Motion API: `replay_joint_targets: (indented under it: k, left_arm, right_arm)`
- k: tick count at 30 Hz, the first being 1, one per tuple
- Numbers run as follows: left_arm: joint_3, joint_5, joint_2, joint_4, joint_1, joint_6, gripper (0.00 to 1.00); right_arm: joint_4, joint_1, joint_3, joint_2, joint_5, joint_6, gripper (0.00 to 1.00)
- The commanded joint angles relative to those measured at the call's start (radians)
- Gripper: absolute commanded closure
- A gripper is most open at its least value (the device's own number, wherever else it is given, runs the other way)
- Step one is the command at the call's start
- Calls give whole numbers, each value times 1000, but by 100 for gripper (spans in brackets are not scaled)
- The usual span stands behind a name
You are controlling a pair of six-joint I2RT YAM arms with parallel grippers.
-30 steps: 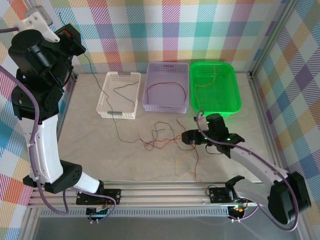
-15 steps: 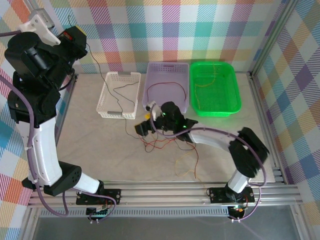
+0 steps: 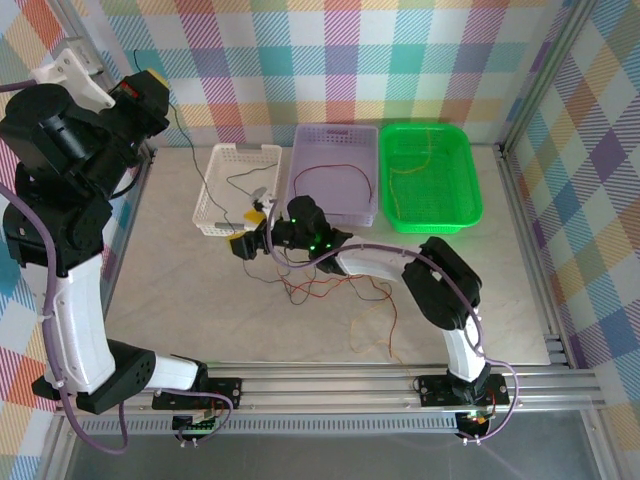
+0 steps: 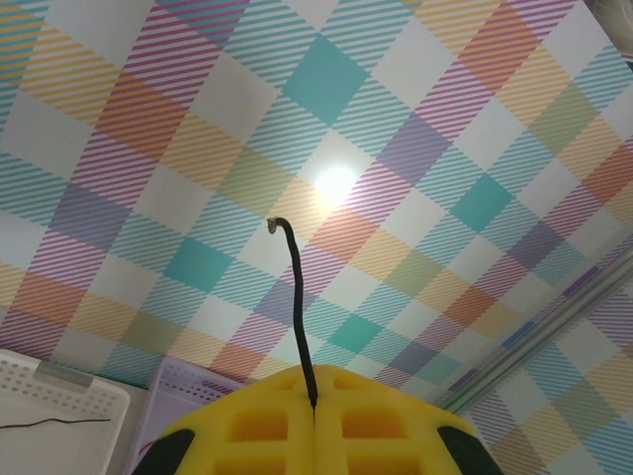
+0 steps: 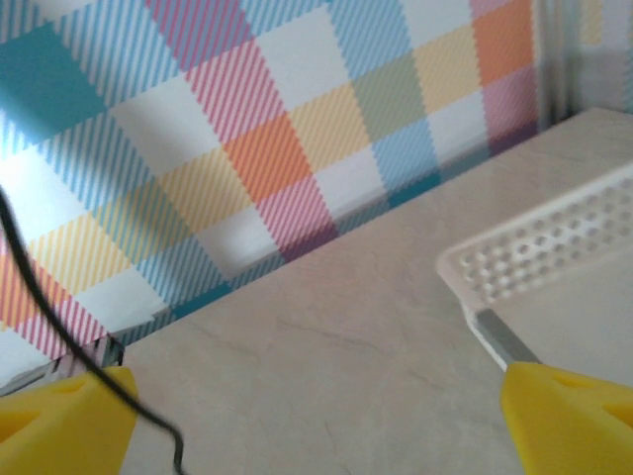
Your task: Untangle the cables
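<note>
Cables (image 3: 325,285), thin red, yellow and black, lie tangled mid-frame on the pale bench (image 3: 180,290); one black strand (image 4: 295,297) is pinched between the closed left fingers (image 4: 247,426). Right fingers (image 5: 569,416) stand spread apart near the white basket (image 3: 205,200). Pastel plaid walls (image 3: 400,60) surround the bench.

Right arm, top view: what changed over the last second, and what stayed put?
The right gripper swept left across the table, from before the green basket to the front corner of the white basket, jaws open. The left gripper stayed raised, shut on the black cable. Both baskets kept their places.
</note>
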State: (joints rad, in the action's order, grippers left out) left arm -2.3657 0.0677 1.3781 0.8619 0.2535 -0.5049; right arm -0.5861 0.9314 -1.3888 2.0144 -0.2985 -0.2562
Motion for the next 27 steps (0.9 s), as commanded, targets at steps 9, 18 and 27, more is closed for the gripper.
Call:
replay_joint_targets:
  k: [9,18,27]
  left_arm:
    - [90,15,-64,-37,-8,20,100]
    - [354,191,-215,-62,-8,93,100]
    - [753,268,-352,-87,-8,66,66]
  right_arm:
    - [15,53,-193,83,-46,-5,55]
    - [93,49,-62,-153,-120,-39,100]
    - [446,47,-212,-342,-89,58,100]
